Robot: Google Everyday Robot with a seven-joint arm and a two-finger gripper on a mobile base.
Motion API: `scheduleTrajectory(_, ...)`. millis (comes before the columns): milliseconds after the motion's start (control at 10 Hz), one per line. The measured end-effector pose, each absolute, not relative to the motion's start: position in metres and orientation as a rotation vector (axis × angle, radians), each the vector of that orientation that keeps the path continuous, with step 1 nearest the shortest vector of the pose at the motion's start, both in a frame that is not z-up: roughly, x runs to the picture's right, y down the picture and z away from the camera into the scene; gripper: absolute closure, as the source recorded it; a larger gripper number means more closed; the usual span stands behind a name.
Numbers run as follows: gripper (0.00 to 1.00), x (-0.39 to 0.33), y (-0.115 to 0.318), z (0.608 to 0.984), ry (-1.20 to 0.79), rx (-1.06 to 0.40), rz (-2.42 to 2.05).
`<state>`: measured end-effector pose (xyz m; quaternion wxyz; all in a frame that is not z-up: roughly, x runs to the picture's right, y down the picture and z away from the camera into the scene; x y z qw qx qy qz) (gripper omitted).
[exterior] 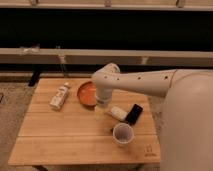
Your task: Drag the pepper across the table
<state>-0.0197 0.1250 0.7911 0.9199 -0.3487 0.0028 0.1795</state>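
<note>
The light wooden table (60,140) fills the lower left of the camera view. My arm reaches in from the right and bends down over the table's middle. My gripper (99,113) hangs just right of the round orange-red bowl (85,94), low over the planks. A small dark lump (112,130), which looks like the pepper, lies against the left side of the white cup (123,134), a short way in front and to the right of the gripper. It is apart from the gripper.
A pale bottle (59,96) lies on its side at the table's left. A white oblong object (118,113) and a flat black slab (133,114) lie right of the gripper. A small dark mark (148,149) sits near the front right corner.
</note>
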Motion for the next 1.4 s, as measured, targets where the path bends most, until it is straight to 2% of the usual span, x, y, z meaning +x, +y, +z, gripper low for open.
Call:
scheduleTrajectory(700,0.20,0.010,0.176,0.805,0.086,-0.804,0.434)
scheduleTrajectory(1400,0.20,0.014,0.177,0.806,0.091,-0.805,0.439)
